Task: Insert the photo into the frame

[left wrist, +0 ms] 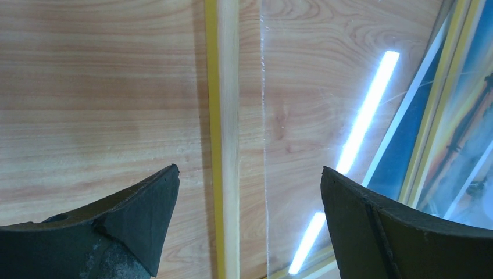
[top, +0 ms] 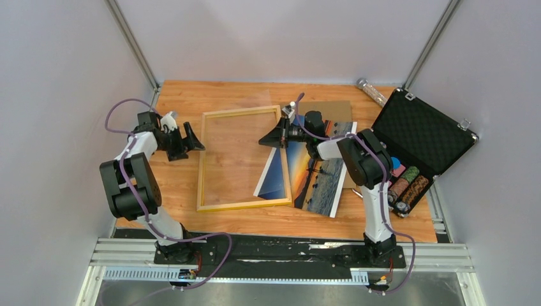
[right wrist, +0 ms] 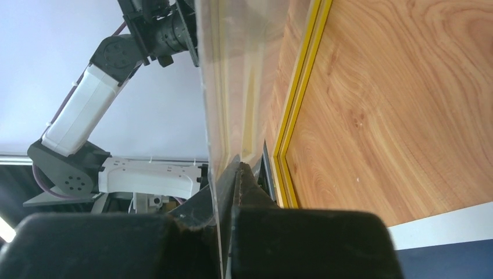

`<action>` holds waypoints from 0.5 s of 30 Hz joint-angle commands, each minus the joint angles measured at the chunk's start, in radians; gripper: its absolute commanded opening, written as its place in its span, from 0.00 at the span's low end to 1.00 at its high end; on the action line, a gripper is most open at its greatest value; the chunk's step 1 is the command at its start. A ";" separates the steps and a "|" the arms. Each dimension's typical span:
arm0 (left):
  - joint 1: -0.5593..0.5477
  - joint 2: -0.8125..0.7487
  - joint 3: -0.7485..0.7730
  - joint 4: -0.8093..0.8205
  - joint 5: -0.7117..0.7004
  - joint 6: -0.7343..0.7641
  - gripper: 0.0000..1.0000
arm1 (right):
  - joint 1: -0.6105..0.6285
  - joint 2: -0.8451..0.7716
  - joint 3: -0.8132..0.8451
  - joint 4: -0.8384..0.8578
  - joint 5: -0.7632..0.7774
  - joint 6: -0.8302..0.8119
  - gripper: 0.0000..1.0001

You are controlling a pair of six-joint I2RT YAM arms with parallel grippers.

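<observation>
The yellow frame (top: 242, 159) lies flat on the wooden table. The sunset photo (top: 319, 169) lies at its right, its left part under the frame's right rail. My right gripper (top: 271, 137) is shut on the edge of a clear pane (right wrist: 232, 70) and holds it tilted above the frame's right side; the frame rail (right wrist: 296, 116) and a corner of the photo (right wrist: 453, 261) show beside it. My left gripper (top: 191, 137) is open and empty, just left of the frame. In its wrist view the jaws (left wrist: 250, 180) straddle the frame's left rail (left wrist: 224, 116) and the pane's edge (left wrist: 264, 145).
A brown backing board (top: 325, 109) lies behind the photo. An open black foam-lined case (top: 421, 137) with poker chips (top: 408, 182) stands at the right. A glittery cylinder (top: 370, 91) lies at the back right. Walls close in on both sides.
</observation>
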 commanded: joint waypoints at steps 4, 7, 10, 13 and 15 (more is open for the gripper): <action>0.016 -0.007 -0.010 0.045 0.044 0.025 0.98 | 0.023 0.020 -0.061 0.184 0.089 0.050 0.00; 0.018 -0.013 -0.011 0.046 0.042 0.029 0.98 | 0.027 0.007 -0.087 0.192 0.119 0.043 0.00; 0.020 -0.019 -0.012 0.048 0.040 0.032 0.98 | 0.036 -0.001 -0.108 0.204 0.147 0.035 0.00; 0.021 -0.024 -0.013 0.049 0.036 0.035 0.98 | 0.042 0.006 -0.118 0.223 0.159 0.032 0.00; 0.022 -0.028 -0.013 0.049 0.037 0.038 0.98 | 0.044 0.011 -0.120 0.239 0.164 0.033 0.00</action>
